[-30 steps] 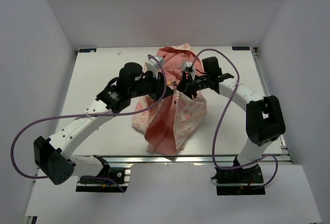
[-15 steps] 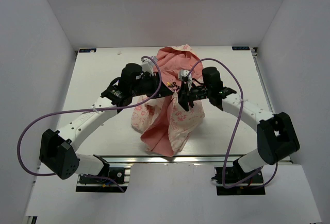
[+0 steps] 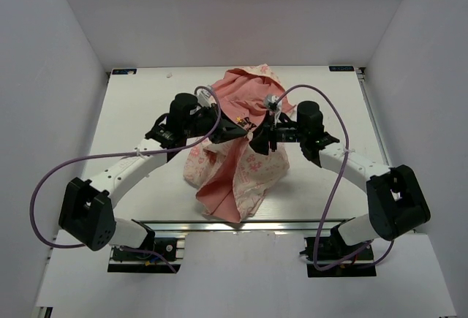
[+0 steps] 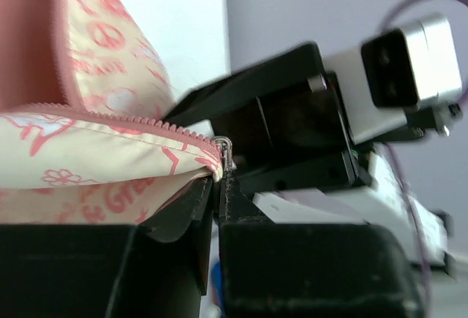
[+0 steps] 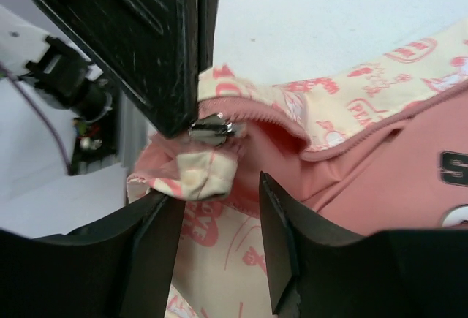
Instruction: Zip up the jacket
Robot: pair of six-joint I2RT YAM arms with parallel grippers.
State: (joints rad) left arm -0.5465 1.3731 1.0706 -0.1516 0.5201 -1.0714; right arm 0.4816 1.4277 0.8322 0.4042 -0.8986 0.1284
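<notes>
- The jacket hangs bunched between the two pincers. Its middle is at their tips, and its lower folds droop below them onto the white table.
- The left pincer has its fingers pressed together on the jacket's cream printed edge, at the end of the pink zipper teeth.
- The metal zipper slider sits directly above the left pincer's tips, against the clamped fabric.
- The right pincer has its fingers apart. The slider lies just above the gap, with a small cream fold of cloth between slider and gap.
- Whether the right pincer's fingers touch the cloth cannot be told.
- The salmon lining with a dark logo spreads beyond the right pincer, off to one side.
- The tips of the two pincers stand close together, nearly nose to nose, above the jacket's middle.
</notes>
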